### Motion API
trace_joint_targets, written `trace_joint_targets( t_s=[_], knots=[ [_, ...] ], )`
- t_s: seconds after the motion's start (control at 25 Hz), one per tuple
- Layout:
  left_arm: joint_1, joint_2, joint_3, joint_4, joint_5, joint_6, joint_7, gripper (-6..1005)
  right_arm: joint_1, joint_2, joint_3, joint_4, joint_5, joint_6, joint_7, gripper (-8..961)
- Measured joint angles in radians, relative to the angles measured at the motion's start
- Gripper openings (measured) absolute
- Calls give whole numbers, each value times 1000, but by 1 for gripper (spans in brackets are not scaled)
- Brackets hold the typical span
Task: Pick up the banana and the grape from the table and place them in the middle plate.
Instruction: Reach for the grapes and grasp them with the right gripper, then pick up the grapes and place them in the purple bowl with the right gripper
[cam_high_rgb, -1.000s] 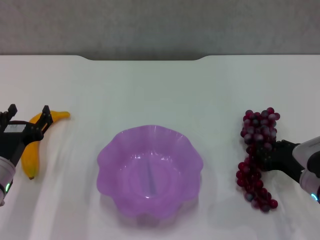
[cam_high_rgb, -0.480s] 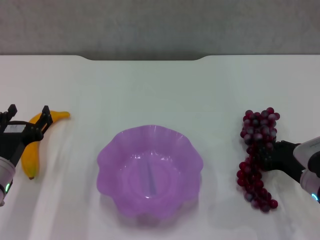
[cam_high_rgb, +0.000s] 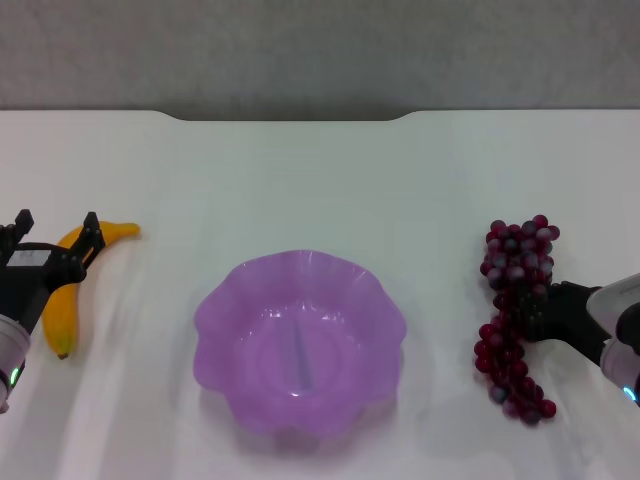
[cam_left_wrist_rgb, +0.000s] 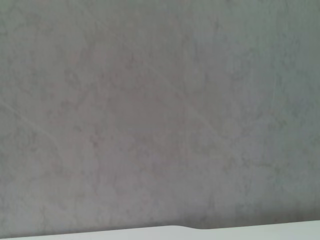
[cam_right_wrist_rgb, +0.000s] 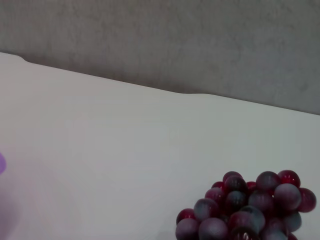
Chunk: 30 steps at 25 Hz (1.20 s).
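The black left gripper (cam_high_rgb: 55, 232) stands spread over the curved yellow banana (cam_high_rgb: 62, 300) at the white table's (cam_high_rgb: 300, 180) left side. The right gripper (cam_high_rgb: 530, 312) reaches into the long dark red-purple grape bunch (cam_high_rgb: 515, 310) — whether pinching it, I cannot tell. Between them sits the translucent purple scalloped plate (cam_high_rgb: 300, 340).

The left gripper (cam_high_rgb: 55, 228) is matte black with 2 short pointed fingers, on a silver-white wrist showing a small green light. The right gripper (cam_high_rgb: 535, 310) is black too, behind it a glossy white-grey wrist with a blue-green light.
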Motion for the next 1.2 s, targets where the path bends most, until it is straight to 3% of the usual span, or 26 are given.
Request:
trace_joint_targets(
  t_s=[0.28, 0.84, 1.2],
  knots=[
    [0, 0, 0, 0, 0, 0, 0, 862, -1, 1, 2, 0, 2, -7, 0, 213],
    [3, 0, 0, 3, 0, 0, 0, 862, -54, 0, 82, -2, 3, -212, 2, 208],
    [5, 0, 0, 5, 0, 0, 0, 862, 9, -6, 88, -13, -4, -307, 2, 201]
  ],
)
